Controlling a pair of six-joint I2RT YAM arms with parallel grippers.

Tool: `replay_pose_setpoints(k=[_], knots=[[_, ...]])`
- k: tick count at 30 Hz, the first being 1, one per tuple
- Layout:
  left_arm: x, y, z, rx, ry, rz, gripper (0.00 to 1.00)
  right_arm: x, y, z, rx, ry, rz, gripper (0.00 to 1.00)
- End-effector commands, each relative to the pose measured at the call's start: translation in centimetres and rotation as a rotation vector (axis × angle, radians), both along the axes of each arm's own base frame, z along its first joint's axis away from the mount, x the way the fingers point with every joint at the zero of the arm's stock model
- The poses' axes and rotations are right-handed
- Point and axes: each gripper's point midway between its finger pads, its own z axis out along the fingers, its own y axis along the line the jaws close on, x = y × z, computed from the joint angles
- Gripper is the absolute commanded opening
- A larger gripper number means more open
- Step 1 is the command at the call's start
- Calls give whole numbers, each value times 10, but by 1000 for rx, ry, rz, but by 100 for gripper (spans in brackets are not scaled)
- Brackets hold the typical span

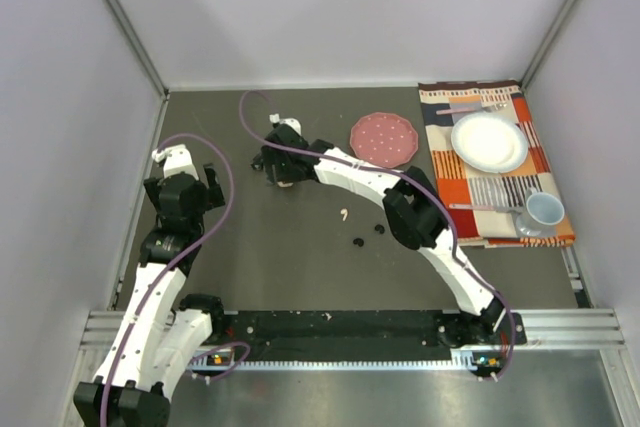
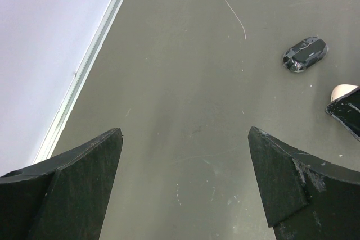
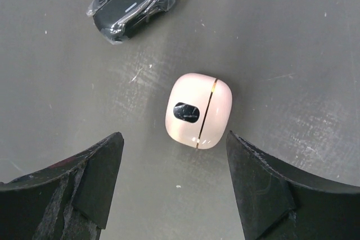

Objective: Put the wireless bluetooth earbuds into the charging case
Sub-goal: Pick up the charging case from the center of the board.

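Note:
My right gripper (image 3: 174, 144) is open just above a closed pale pink charging case (image 3: 198, 111) with a gold seam, which lies on the table between and just ahead of the fingertips. A black case in clear wrap (image 3: 132, 1) lies beyond it. In the top view the right gripper (image 1: 275, 165) covers both cases. One white earbud (image 1: 344, 214) and two black earbuds (image 1: 358, 241) (image 1: 379, 228) lie mid-table, on the near side of the right arm. My left gripper (image 2: 185, 139) is open and empty over bare table at the left (image 1: 187, 169); its view shows the black case (image 2: 305, 53) and the pale case's edge (image 2: 343, 90).
A pink disc (image 1: 383, 139) lies at the back centre. A striped placemat (image 1: 505, 197) at the right holds a white plate (image 1: 489, 141), cutlery and a cup (image 1: 543, 211). Walls close in the left, back and right sides.

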Motion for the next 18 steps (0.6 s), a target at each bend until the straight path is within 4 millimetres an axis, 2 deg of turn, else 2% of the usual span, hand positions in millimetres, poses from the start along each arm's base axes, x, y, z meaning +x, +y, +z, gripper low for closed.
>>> replay_pose_setpoints(k=[1, 3, 8, 18], knots=[[3, 0, 11, -13, -58, 3, 99, 2, 9, 1, -14, -26, 13, 74], [4, -1, 12, -14, -58, 1, 99, 2, 12, 2, -18, -34, 21, 74], [4, 0, 11, -13, -55, 4, 99, 3, 10, -12, -53, -33, 20, 74], [6, -4, 8, -18, -43, -14, 99, 6, 23, -25, -73, -55, 85, 69]])
